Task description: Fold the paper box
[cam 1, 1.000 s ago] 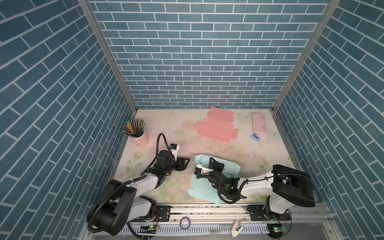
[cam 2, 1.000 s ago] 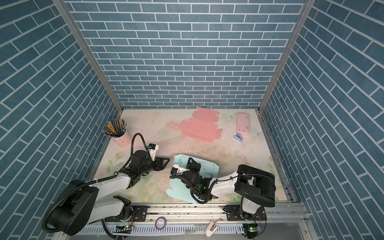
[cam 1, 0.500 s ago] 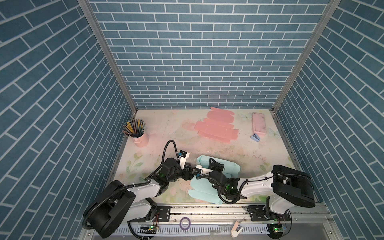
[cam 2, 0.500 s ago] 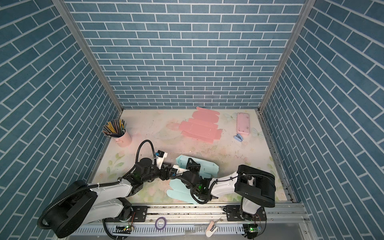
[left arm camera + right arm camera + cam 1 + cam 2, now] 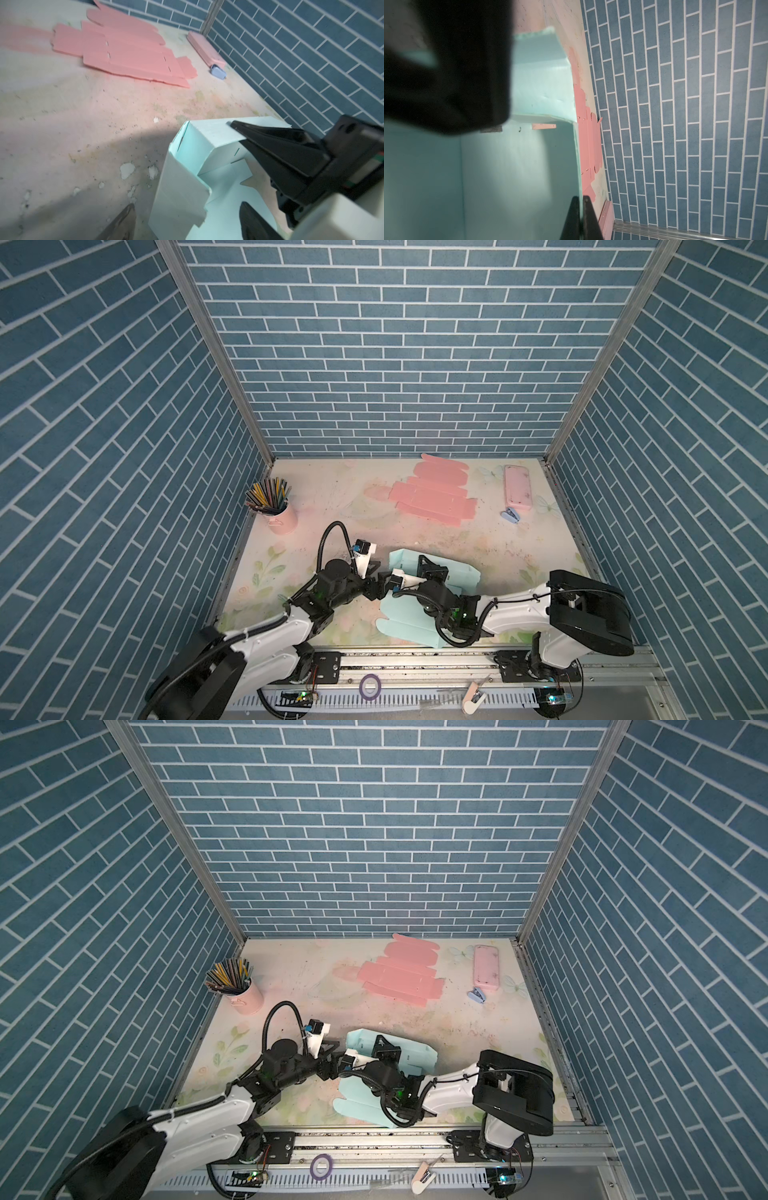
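With right gripper pinching box wall upright near bench front edge, holding left gripper wide astride flap, likely for folding.

No legible text, label or number anywhere.

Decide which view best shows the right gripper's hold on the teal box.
The right wrist view: close up, the right gripper pinches a wall edge of the teal box. The left wrist view shows it side-on; both top views show it small from above.
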